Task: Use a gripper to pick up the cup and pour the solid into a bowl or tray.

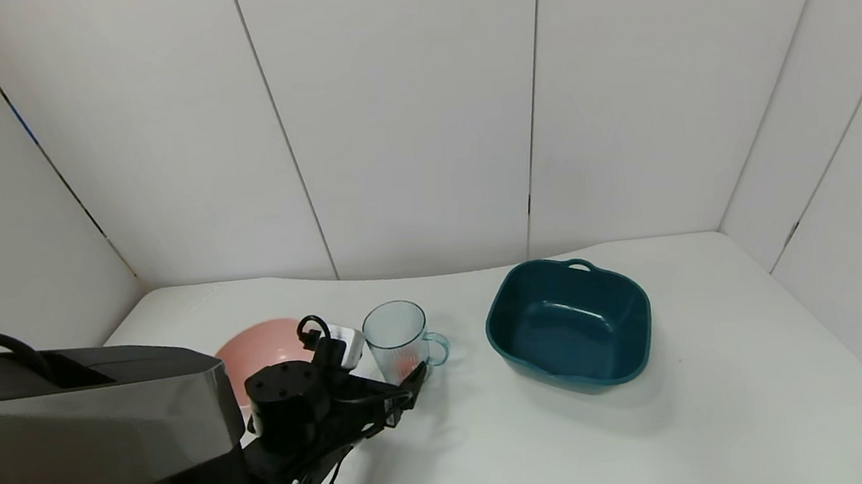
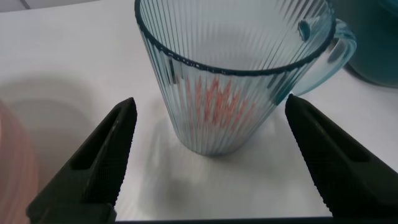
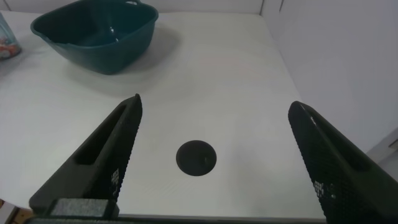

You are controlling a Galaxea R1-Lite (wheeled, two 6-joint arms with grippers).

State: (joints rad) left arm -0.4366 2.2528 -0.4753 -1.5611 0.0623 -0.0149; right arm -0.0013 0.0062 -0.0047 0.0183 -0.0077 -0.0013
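- Standing upright on the white table (image 1: 726, 403), one cup (image 2: 230, 81) sits just ahead of the left gripper (image 2: 208, 165), centred in the gap between its two fingers (image 2: 102, 162), apart from both.
- Left gripper spread wide, holding nothing; fingertips level with the cup's lower half.
- Cup handle (image 2: 339, 50) points away from the pink bowl (image 1: 257, 355), toward the teal basin (image 1: 571, 331).
- Solid (image 2: 217, 99): red and white bits at the cup's bottom, blurred through the ribbing, so no count possible.
- One pink bowl, just beside the left gripper, on the side opposite the handle; partly hidden by the wrist.
- One teal basin, well apart beyond the cup.
- Right gripper (image 3: 214, 162) also wide open, empty, over bare table above one dark round hole (image 3: 196, 157); cup far off from it.
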